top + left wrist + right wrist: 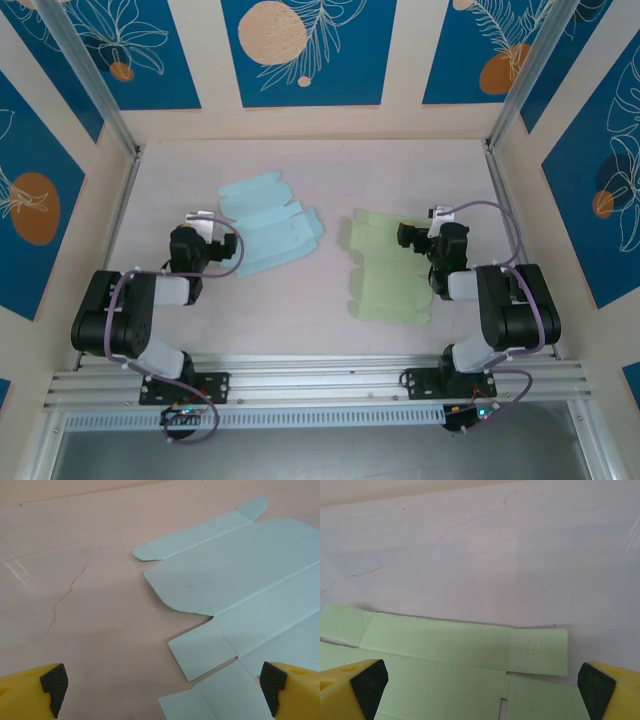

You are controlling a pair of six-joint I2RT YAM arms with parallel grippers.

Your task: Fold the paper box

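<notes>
**Top view.** Both arms sit folded low, their elbows drawn back toward the bases and their wrists pointing forward over the table [300, 300]. The left gripper [203, 243] is at the left edge of the blue paper box [265, 225]. This box lies flat and unfolded, left of centre and a little farther back. The right gripper [415, 240] is over the right edge of the green paper box [385, 272], which is also flat and lies right of centre and nearer the bases. The two sheets lie apart. The fingers are small and dark from up here, so the gap between them is hard to judge.

**Left wrist.** This view settles it: the left gripper [164, 690] is spread wide and grasps nothing, its yellow fingers [30, 692] with black pads in the bottom corners. The blue paper box [240, 575] covers the right side, and its creases, square flaps and two rounded tabs are clear. Thin cracks run across the bare table [90, 605] on the left.

**Right wrist.** The right gripper [482, 689] is likewise released and wide, with nothing in it. The green paper box [435, 645] stretches across the lower part, beneath and ahead of the fingers. One square flap on it carries faint small marks. Pale table [495, 555] with hairline cracks lies beyond.
</notes>
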